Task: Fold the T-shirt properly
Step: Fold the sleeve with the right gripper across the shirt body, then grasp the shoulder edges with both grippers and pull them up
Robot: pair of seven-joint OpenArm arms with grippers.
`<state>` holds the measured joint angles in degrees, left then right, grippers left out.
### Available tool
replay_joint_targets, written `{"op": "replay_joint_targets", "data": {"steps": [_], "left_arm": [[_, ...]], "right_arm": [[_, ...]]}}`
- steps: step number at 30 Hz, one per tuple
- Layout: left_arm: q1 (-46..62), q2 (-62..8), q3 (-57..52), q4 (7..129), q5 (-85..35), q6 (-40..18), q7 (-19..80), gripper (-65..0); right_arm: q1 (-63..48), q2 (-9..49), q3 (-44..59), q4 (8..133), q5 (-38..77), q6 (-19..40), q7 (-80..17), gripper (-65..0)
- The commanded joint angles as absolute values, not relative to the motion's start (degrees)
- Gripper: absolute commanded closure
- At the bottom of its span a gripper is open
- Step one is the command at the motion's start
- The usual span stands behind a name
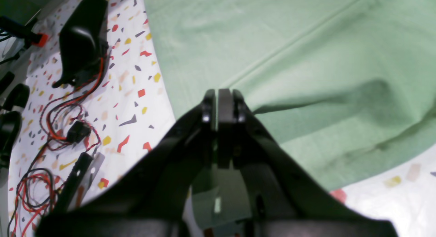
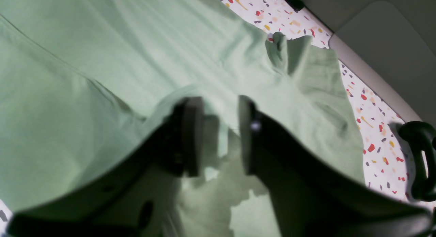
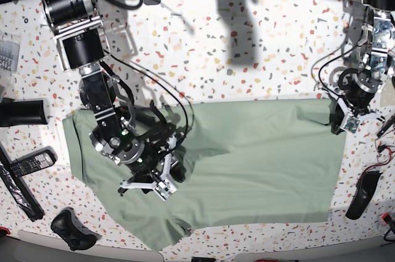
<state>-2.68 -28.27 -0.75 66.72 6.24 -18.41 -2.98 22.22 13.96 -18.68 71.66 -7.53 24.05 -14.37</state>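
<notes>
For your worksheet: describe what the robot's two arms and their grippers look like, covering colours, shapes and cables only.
Both arms are black metal with silver joints. The right gripper has matte black fingers with flat rectangular pads and a small shiny screw head. The left gripper has the same black wedge-shaped fingers. Black cables loop along the right arm; the base view shows pale brackets at its gripper.

The base view looks straight down on the whole T-shirt [image 3: 247, 163] from high above. Each wrist view looks from close behind its own arm's fingers onto that cloth; all three share it.
</notes>
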Motion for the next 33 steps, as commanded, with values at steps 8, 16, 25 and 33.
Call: {"op": "replay_joint_targets", "data": {"steps": [8, 16, 25, 33], "left_arm": [[-3.99, -29.26, -1.23, 67.42, 5.91, -12.27, -4.54, -37.5], [-4.32, -29.36, -1.23, 67.42, 5.89, -5.54, -4.54, -38.9], [-6.7, -29.3, -1.23, 68.71, 5.85, -5.52, 10.98, -38.9], [-4.6, -32.86, -1.23, 86.83, -0.51, -5.61, 22.76, -38.9]], "right_arm": [[24.12, 14.0, -18.33, 72.47, -7.11, 16.08, -11.88, -21.5], [24.08, 13.98, -18.33, 72.47, -0.78, 16.08, -19.25, -21.5], [23.64, 14.0, -18.33, 72.47, 0.01, 16.08, -24.05, -21.5], [23.64, 14.02, -18.33, 72.47, 0.01, 16.1, -23.86, -21.5]]}}
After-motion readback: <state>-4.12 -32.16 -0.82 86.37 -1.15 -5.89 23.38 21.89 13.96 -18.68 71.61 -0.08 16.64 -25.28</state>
